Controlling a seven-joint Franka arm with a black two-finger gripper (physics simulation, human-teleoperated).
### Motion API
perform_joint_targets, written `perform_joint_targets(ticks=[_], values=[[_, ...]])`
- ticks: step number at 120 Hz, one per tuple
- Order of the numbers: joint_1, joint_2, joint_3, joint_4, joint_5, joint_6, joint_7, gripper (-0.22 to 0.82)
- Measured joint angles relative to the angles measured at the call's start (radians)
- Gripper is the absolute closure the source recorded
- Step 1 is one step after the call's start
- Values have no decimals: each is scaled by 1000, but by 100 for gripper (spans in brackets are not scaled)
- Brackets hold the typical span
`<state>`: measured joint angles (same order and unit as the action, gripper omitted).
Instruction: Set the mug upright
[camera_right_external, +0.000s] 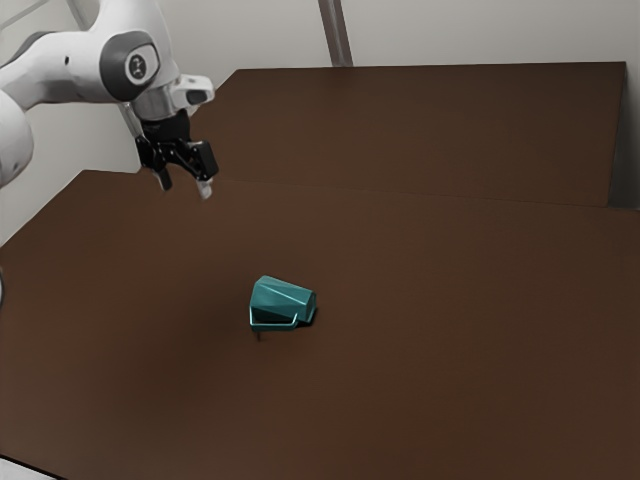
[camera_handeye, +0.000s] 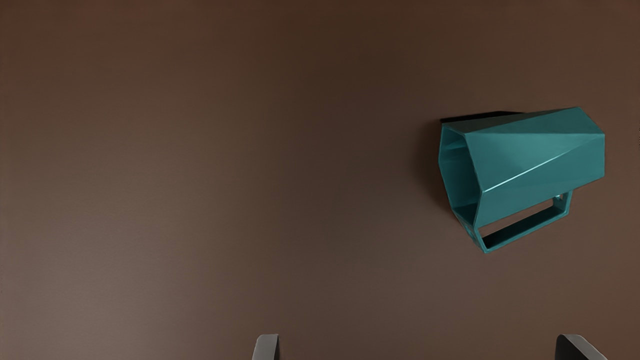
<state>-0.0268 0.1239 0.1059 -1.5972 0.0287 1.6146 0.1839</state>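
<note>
"Inspector, state the position of the mug."
"The teal faceted mug (camera_handeye: 535, 160) lies on its side on the brown tabletop (camera_right_external: 450, 350), well apart from the gripper (camera_right_external: 185, 187). Its open mouth (camera_handeye: 457, 170) faces sideways, and its handle (camera_handeye: 527, 230) runs along one flank."

"What holds it there?"
"Nothing grips it. In my judgement it rests on a flat side, probably braced by the handle, which would check any roll."

"And the jaws?"
"Wide apart, with nothing between them. The gripper hangs above the table, pointing down; that height gives clearance for an approach."

"Does the mug meet the requirement?"
"No. Upright means base down and mouth up. I judge that the jaws need to line up with the body or handle, close, then lift and turn it. A poor hold could let the smooth facets slip or swing the mug about its handle."
</note>
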Motion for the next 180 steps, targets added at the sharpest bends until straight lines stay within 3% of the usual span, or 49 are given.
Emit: perform_joint_targets(ticks=[24,54,63,80,101,180], values=[[-28,-33,54,-66,-25,164,33,0],[-347,-104,425,-336,-285,467,-15,0],[-388,-136,477,-418,-382,549,-39,0],[-395,-180,494,-539,-550,675,-55,0],[-430,-189,511,-638,-678,748,5,0],[-449,-160,505,-745,-714,853,312,0]])
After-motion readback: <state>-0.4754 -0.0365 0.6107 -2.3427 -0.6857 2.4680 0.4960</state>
